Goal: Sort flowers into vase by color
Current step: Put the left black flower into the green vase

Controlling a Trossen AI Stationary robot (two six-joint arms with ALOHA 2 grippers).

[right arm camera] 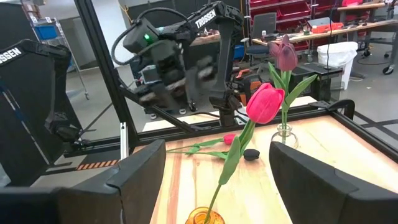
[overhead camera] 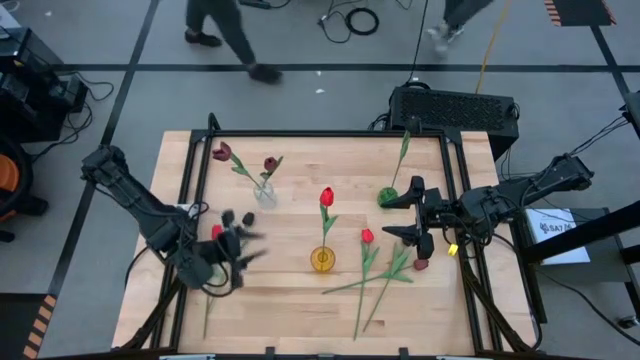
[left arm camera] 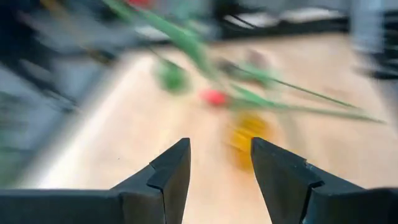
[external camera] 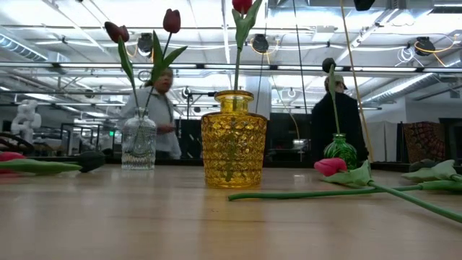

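A clear vase [overhead camera: 265, 192] holds two maroon tulips [overhead camera: 222, 152]. A yellow vase [overhead camera: 322, 259] holds one red tulip [overhead camera: 327, 197]. A green vase [overhead camera: 388, 197] holds one stem with a dark head [external camera: 328, 65]. Several loose tulips [overhead camera: 385, 272] lie flat on the table right of the yellow vase, among them a red one [overhead camera: 367, 236]. Another red tulip [overhead camera: 216, 232] lies at the left. My left gripper [overhead camera: 240, 240] hovers beside it, open and empty [left arm camera: 219, 168]. My right gripper [overhead camera: 415, 215] is open and empty between the green vase and the loose tulips.
A black frame rail [overhead camera: 200, 170] runs around the wooden table top. Bare wood shows along the near edge [overhead camera: 290, 320] and between the clear and green vases. People walk on the floor beyond the far edge [overhead camera: 225, 30]; two people show behind the table in the low view [external camera: 155, 108].
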